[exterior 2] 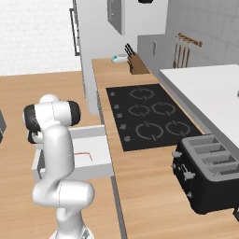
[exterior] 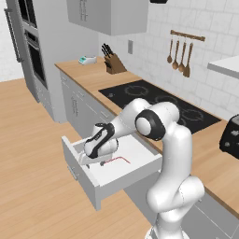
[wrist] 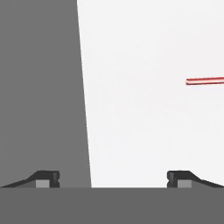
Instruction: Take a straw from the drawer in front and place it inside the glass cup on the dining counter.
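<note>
The long wall-side wooden counter [exterior: 207, 161] runs from the tall grey oven cabinet [exterior: 32, 56] toward the near corner, with grey cabinet fronts below it. Set into its top is the flat black cooktop [exterior 2: 149, 116] with five ring burners. A black four-slot toaster [exterior 2: 207, 179] stands on the counter at the near end, beside the cooktop. At the far end sit a wooden knife block [exterior: 113, 63] with dark handles and a small pale teal object [exterior: 87, 59] just beyond it. Wooden utensils [exterior: 179, 58] hang from a rail on the white tiled wall.

The white arm rises from the base and bends down over the wide, shallow pale-grey drawer [exterior: 79, 170], which stands pulled out from the cabinet run, its white floor exposed. The hand is low inside the drawer, toward its left part in the left base view.

The two-finger gripper [wrist: 113, 178] has its jaws spread wide and grips nothing; in the hand view one dark fingertip sits over the drawer's grey wall and the other over the white floor.

The very thin red-pink straw [exterior: 119, 159] lies flat on the drawer floor, just beside the hand and apart from the fingertips; in the hand view its end [wrist: 204, 81] shows off to one side of the open jaws.
</note>
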Available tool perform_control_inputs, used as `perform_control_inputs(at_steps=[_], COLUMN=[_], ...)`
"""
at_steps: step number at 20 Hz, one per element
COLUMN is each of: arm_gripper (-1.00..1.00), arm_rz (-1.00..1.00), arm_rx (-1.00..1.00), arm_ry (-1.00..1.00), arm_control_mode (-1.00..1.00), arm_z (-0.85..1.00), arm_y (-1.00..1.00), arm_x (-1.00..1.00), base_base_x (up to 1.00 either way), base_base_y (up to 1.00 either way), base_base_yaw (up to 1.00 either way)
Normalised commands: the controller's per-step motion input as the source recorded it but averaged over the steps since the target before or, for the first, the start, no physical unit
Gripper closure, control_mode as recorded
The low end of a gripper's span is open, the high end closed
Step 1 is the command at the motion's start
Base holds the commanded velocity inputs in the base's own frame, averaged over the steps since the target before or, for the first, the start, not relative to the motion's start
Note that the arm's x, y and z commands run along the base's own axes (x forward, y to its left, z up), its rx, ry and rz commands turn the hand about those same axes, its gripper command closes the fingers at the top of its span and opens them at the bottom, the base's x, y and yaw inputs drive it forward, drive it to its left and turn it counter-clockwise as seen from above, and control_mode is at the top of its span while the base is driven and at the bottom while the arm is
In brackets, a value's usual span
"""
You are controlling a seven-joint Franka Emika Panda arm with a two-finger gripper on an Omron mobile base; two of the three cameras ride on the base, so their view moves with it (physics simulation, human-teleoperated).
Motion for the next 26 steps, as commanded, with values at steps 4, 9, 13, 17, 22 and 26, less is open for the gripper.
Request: perform_control_inputs(at_steps=[4,9,13,17,22,26], arm_gripper=[-1.0,-1.0,-1.0,-1.0,-1.0,-1.0], arm_rz=[0.0,0.0,0.07,0.17,0.22,0.23], arm_rx=[-0.08,-0.18,-0.09,0.0,0.0,0.0], arm_ry=[-0.07,-0.14,-0.03,0.0,0.0,0.0], arm_control_mode=[-1.0,-1.0,-1.0,-1.0,-1.0,-1.0], arm_z=[0.29,0.22,0.0,-0.01,-0.21,-0.39], arm_y=[-0.29,-0.94,-0.92,-0.64,-0.41,-0.2], arm_x=[-0.01,0.0,0.05,0.19,0.28,0.36], base_base_x=[0.0,0.0,0.0,0.0,0.0,0.0], base_base_y=[0.0,0.0,0.0,0.0,0.0,0.0], base_base_yaw=[0.0,0.0,0.0,0.0,0.0,0.0])
